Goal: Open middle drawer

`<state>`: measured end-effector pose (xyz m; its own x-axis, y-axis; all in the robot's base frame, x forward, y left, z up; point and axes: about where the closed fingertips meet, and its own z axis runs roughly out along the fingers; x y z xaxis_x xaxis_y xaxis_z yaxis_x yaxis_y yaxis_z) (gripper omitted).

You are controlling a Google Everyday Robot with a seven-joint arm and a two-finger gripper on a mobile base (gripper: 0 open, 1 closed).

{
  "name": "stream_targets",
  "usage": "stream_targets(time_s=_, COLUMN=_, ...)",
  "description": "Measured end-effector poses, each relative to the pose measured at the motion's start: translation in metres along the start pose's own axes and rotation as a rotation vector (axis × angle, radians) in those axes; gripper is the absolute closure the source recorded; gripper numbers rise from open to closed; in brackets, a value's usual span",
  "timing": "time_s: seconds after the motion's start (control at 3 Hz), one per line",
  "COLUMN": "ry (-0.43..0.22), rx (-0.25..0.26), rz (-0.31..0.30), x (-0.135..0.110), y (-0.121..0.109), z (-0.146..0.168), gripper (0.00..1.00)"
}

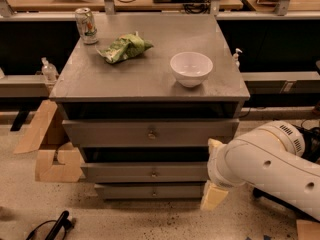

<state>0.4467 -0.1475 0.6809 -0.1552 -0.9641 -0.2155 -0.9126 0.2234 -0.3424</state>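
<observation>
The gripper [212, 174], jaws spread, hangs at the middle drawer's [125, 172] right end

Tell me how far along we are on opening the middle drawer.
Nothing looks done yet: the middle drawer appears shut. In hand: the gripper is low at the drawer's right end, not at the knob in the centre of the front. Left: reach the knob, grip it and pull the drawer out.
</observation>
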Motion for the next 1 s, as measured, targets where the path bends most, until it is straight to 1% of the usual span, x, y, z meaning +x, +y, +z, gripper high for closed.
stream_targets(time_s=0.33, ry=-0.004, rx=-0.033, rz=-0.029, x=-0.015, y=0.025, z=0.035, gripper=0.0)
stream_targets(time_s=0.67, ry=-0.032, rx=-0.076, rz=-0.094, x=-0.035, y=0.059, z=0.09, gripper=0.0)
stream_targets(time_s=1.0, ry=-0.07, rx=-0.087, rz=-0.149, x=-0.047, y=0.074, z=0.13, gripper=0.0)
